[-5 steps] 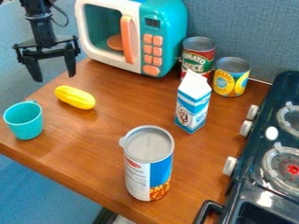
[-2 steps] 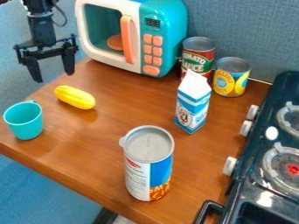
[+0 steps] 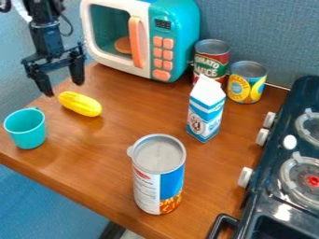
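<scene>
Where my gripper (image 3: pixel 62 91) hangs, jaws spread and holding nothing: one yellow corn-shaped toy (image 3: pixel 80 103), lying on the brown table (image 3: pixel 118 140), just beside the fingertips; one teal cup (image 3: pixel 25 128), upright, near the toy.

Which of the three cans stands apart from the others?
The tall blue-and-white can near the front edge; the red-and-green can and yellow can stand together at the back.

ridged yellow toy (image 3: pixel 80 103); lies slantwise on the wooden table (image 3: pixel 118 133)
</scene>
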Controlling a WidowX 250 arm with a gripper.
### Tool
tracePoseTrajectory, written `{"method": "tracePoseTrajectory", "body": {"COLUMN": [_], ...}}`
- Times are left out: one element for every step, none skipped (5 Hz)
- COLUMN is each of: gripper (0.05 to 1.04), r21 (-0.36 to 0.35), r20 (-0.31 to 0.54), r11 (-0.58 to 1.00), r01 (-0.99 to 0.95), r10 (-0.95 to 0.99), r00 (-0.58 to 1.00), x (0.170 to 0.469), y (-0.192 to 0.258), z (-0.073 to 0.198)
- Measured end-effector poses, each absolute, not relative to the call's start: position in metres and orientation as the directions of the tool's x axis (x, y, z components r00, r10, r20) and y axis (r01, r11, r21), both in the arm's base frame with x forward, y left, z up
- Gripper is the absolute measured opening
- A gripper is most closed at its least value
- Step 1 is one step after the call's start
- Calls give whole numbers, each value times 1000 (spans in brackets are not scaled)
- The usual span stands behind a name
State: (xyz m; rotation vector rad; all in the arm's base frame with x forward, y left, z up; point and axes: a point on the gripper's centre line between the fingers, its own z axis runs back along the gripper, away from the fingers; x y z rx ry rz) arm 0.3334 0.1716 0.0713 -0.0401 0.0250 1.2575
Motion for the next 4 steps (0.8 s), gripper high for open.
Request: {"method": "tracePoseTrajectory", "body": {"gripper": [1010, 1010, 1010, 1010], "r21": [21, 50, 63, 33], "r20": [9, -10, -28, -53], "r11": [297, 272, 207, 171], "r01": [-955, -961, -976, -985], "r10": [955, 962, 978, 984], "r00": [297, 272, 206, 169], "x": [337, 338, 337, 343], "y": [166, 158, 155, 150], "z": [68, 55, 50, 45]}}
